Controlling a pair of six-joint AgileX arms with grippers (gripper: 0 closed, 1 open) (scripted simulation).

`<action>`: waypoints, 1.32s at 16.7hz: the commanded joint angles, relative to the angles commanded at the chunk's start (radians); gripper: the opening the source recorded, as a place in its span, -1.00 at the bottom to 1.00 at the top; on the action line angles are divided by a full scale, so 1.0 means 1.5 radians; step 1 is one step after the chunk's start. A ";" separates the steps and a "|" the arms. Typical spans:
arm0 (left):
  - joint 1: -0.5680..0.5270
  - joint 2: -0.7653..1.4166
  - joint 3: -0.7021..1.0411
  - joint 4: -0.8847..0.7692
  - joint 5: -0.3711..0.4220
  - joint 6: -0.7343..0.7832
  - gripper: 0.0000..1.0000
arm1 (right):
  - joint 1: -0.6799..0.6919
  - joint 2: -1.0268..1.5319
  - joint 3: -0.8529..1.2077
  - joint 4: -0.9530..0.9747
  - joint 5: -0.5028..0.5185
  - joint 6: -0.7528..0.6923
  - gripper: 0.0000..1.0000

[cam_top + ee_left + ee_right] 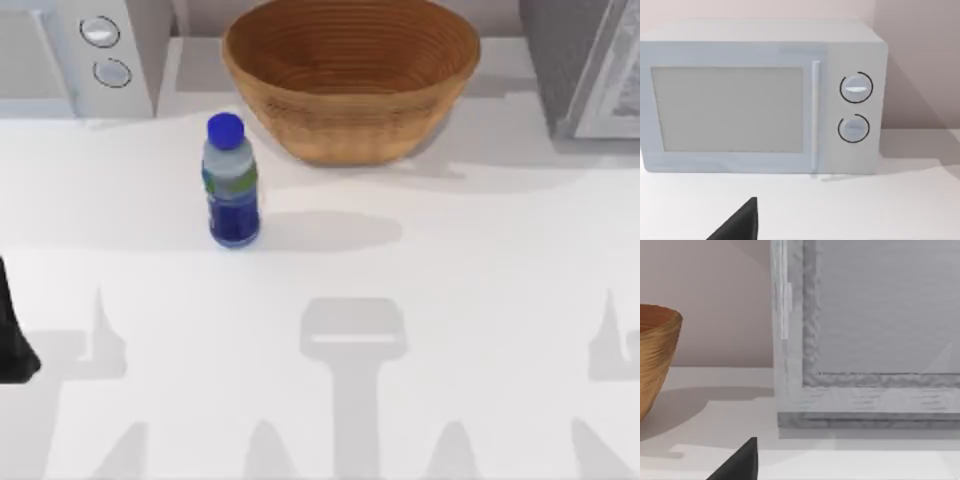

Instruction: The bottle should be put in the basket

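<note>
The bottle [232, 180] stands upright on the white table, left of centre, with its blue cap, green-and-blue label and blue lower body all in sight. Just behind it and to its right sits the basket [350, 75], a large round woven bowl; its wall [655, 355] also appears in the right wrist view. My left arm [12, 335] is a dark shape at the table's left edge, well short of the bottle. A black part of my left gripper [740, 225] faces the microwave. A black part of my right gripper [740, 462] sits low over the table near the back right.
A white microwave [80, 50] with two round dials [855, 107] stands at the back left. A grey box-like appliance [585, 65] occupies the back right corner, close in the right wrist view [865, 330]. Arm shadows fall across the front of the table.
</note>
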 joint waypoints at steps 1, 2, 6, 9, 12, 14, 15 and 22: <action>0.000 0.000 0.000 0.000 0.000 0.000 1.00 | 0.000 0.000 0.000 0.000 0.000 0.000 1.00; 0.000 0.000 0.000 0.000 0.000 0.000 1.00 | 0.000 0.000 0.000 0.000 0.000 0.000 1.00; -0.001 0.069 0.023 0.064 0.023 -0.001 1.00 | 0.000 0.000 0.000 0.000 0.000 0.000 1.00; -0.006 0.193 0.058 0.166 0.065 -0.001 1.00 | 0.000 0.000 0.000 0.000 0.000 0.000 1.00; -0.013 0.367 0.102 0.302 0.123 0.001 1.00 | 0.000 0.000 0.000 0.000 0.000 0.000 1.00; -0.020 0.503 0.134 0.404 0.168 0.005 1.00 | 0.000 0.000 0.000 0.000 0.000 0.000 1.00; -0.024 0.574 0.150 0.457 0.191 0.007 1.00 | 0.000 0.000 0.000 0.000 0.000 0.000 1.00; -0.049 1.084 0.263 0.828 0.355 0.025 1.00 | 0.000 0.000 0.000 0.000 0.000 0.000 1.00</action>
